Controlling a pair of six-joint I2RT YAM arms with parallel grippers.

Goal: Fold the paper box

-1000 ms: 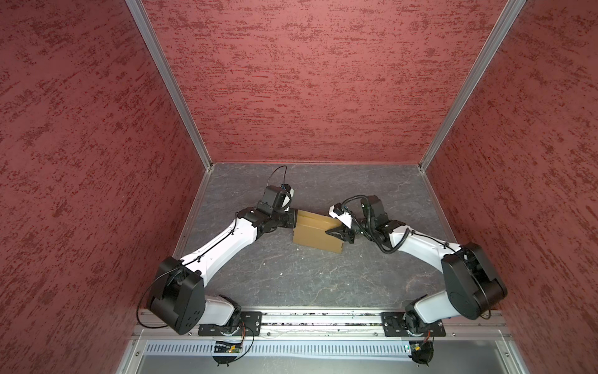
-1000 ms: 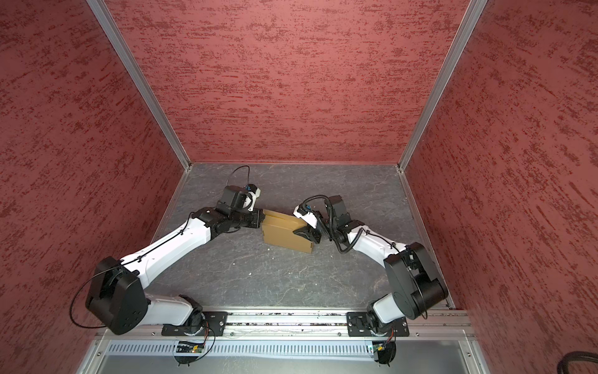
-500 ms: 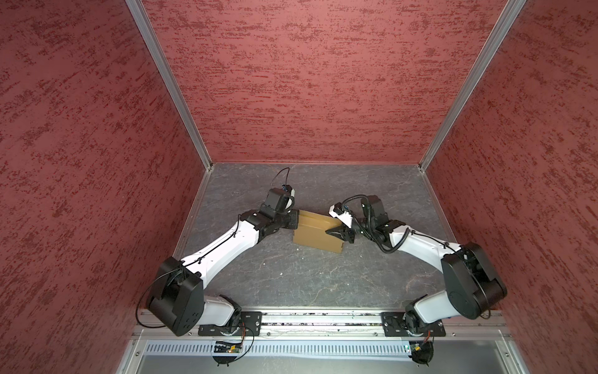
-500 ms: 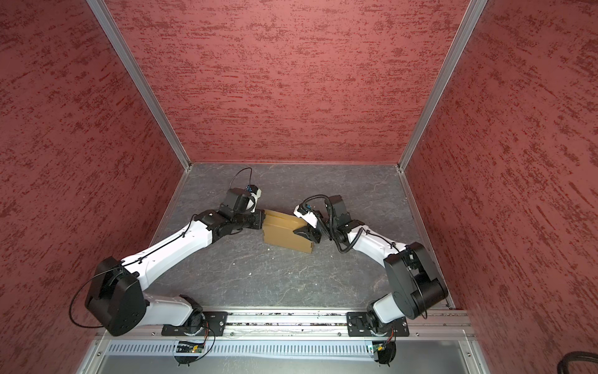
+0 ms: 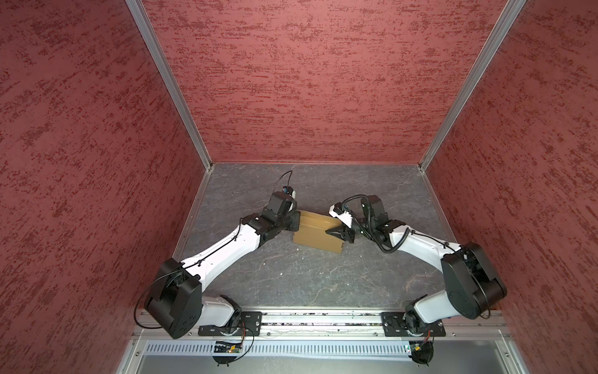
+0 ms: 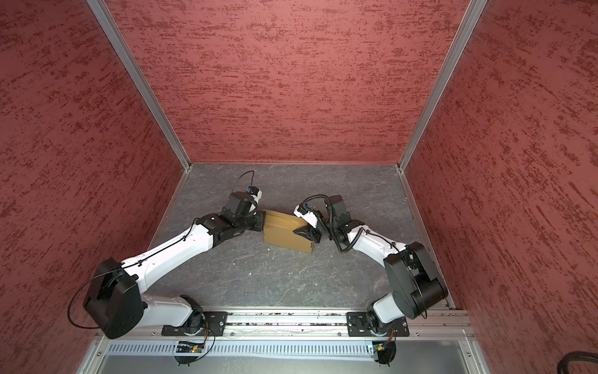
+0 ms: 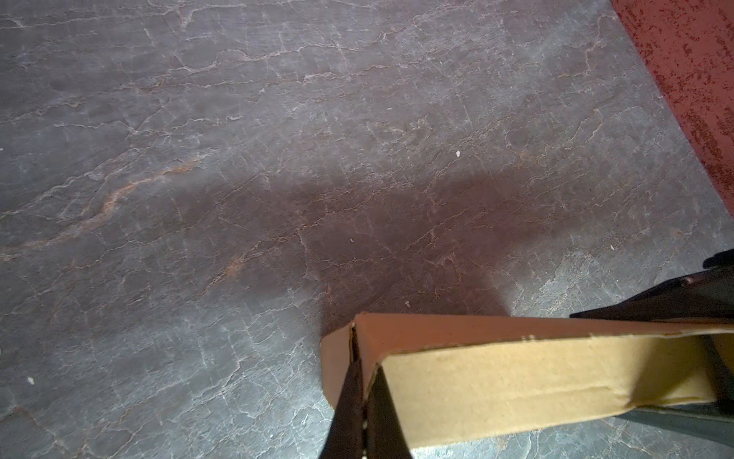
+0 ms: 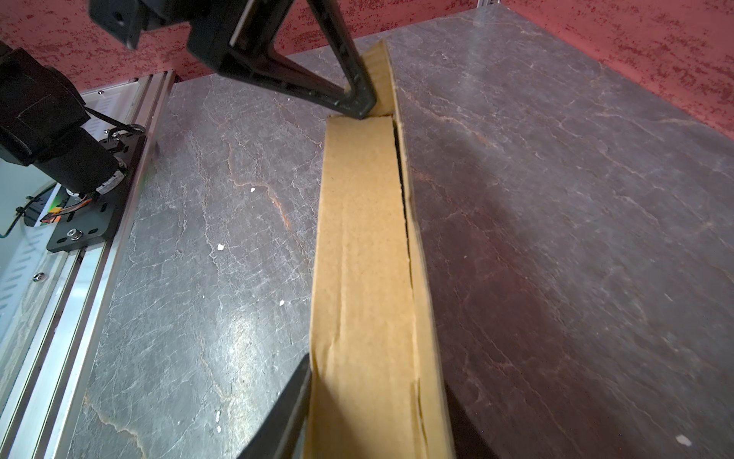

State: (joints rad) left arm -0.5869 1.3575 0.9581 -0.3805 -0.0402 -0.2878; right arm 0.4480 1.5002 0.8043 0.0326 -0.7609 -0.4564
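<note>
The paper box (image 5: 318, 231) (image 6: 288, 233), plain brown cardboard folded into a shallow, still partly open shape, lies tilted between both grippers in the middle of the grey table. My left gripper (image 5: 296, 221) (image 6: 261, 221) is at the box's left end. Its fingers are shut together, and their tips (image 7: 357, 357) sit at the seam of a corner flap of the box (image 7: 496, 381). My right gripper (image 5: 336, 233) (image 6: 304, 234) holds the right end. Its jaws (image 8: 377, 397) are closed across the narrow side of the box (image 8: 361, 238). At the far end of the right wrist view is the left gripper (image 8: 359, 107).
Red textured walls (image 5: 307, 81) close off the table on three sides. An aluminium rail (image 5: 323, 319) with both arm bases runs along the front edge. Small white crumbs (image 6: 249, 274) lie on the table surface in front of the box.
The left wrist has shifted slightly at the box's left end. The box and the right gripper keep their place.
</note>
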